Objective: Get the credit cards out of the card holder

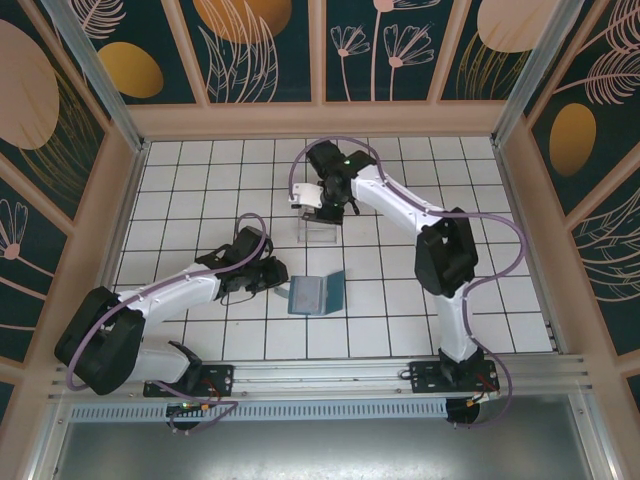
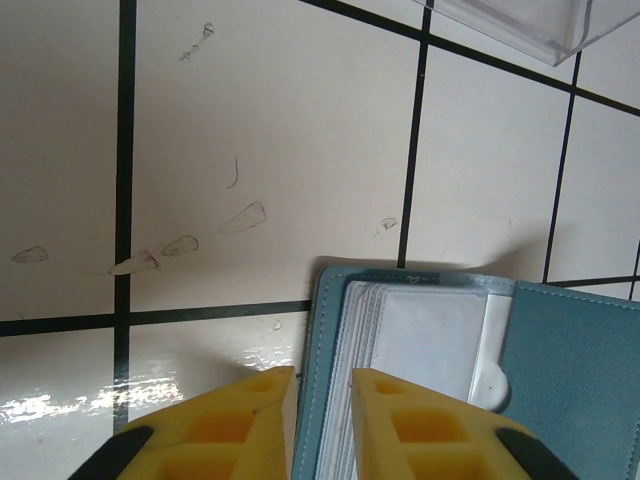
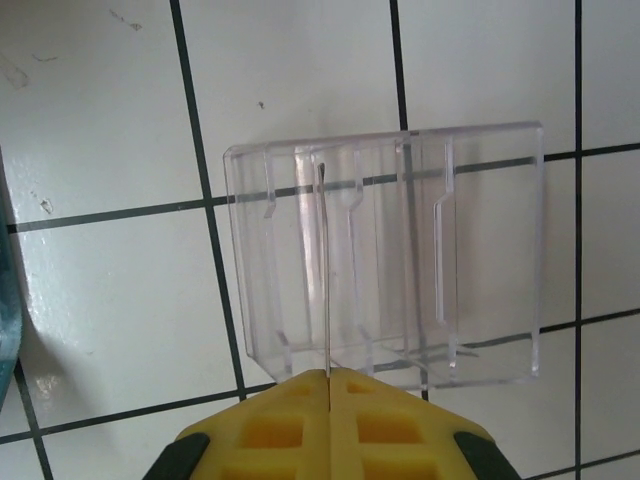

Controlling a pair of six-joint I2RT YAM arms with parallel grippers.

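Right gripper pinches a card above the tray; if tilted, it may miss the slot. Left gripper stands open at the wallet.

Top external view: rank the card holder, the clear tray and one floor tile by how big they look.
1. Card holder, lying open: clearly the largest.
2. Clear tray and a single floor tile: these look about alike, so I won't rank them. The tray rises off the table toward the camera, which may flatter it.

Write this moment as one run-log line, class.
left gripper: open, at card holder edge | right gripper: shut on credit card, edge-on at clear tray
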